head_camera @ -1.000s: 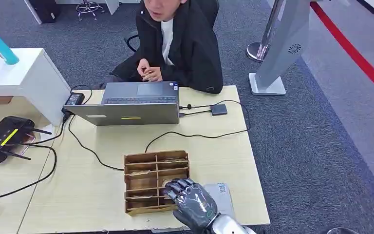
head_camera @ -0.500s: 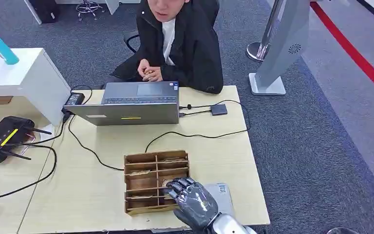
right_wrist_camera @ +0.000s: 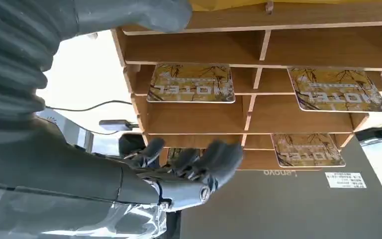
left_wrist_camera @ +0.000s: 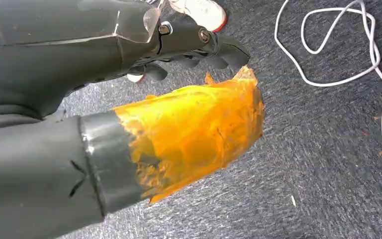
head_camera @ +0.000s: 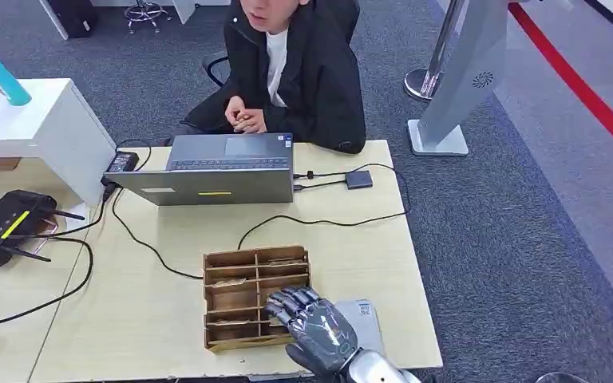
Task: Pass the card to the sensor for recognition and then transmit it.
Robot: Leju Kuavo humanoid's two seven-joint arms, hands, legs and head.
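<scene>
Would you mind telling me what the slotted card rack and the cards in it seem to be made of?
The rack looks like thin unpainted wood board, perhaps plywood: matte brown with paler cut edges where its dividers slot together. The cards look like glossy printed plastic or coated card, with rounded corners and a gold pattern reading HOTEL; which of the two, the pictures leave open. The right hand hovers at the rack.
</scene>
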